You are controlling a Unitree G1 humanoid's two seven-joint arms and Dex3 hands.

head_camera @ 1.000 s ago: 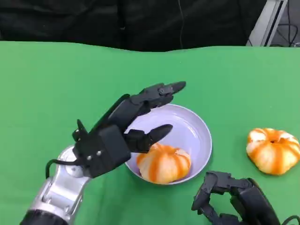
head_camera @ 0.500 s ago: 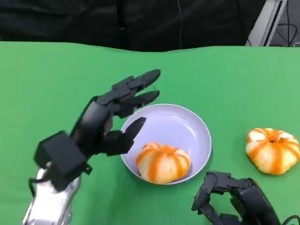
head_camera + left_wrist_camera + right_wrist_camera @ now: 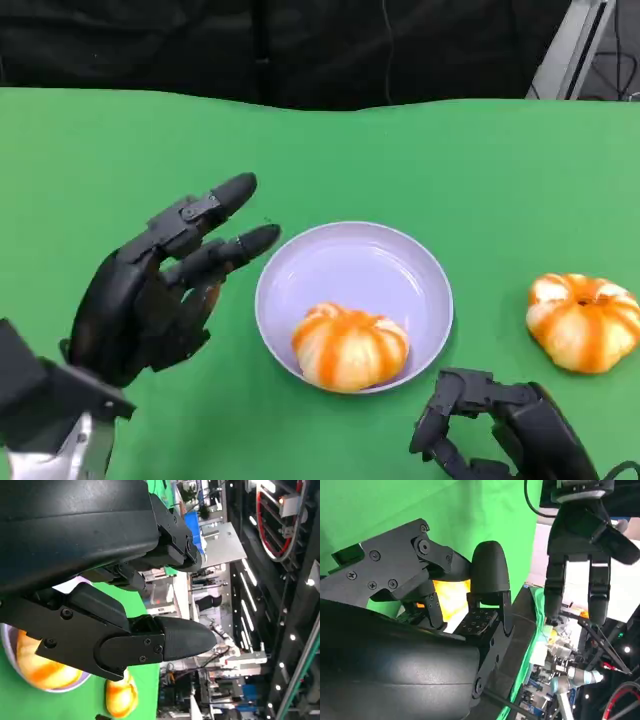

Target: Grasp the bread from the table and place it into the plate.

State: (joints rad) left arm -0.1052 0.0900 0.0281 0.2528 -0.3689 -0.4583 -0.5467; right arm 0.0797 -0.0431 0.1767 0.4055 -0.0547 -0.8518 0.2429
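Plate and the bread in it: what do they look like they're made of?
Plate: pale lavender, smooth and glossy, with soft highlights along the inner wall; probably plastic, maybe glazed ceramic. Bread in it: pumpkin-shaped, with orange and cream ribs and a slight, even sheen; it looks more like a moulded foam or plastic prop than a real bake, though the view cannot settle that.

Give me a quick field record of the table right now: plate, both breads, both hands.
plate: pale lavender plate on the green table, near the middle
bread in plate: one orange-striped bread lies at the plate's near edge
bread on table: second bread to the plate's right, apart from it
left hand: left hand raised beside the plate's left rim, fingers spread, holding nothing
right hand: right hand low at the near edge, fingers curled, nothing in them
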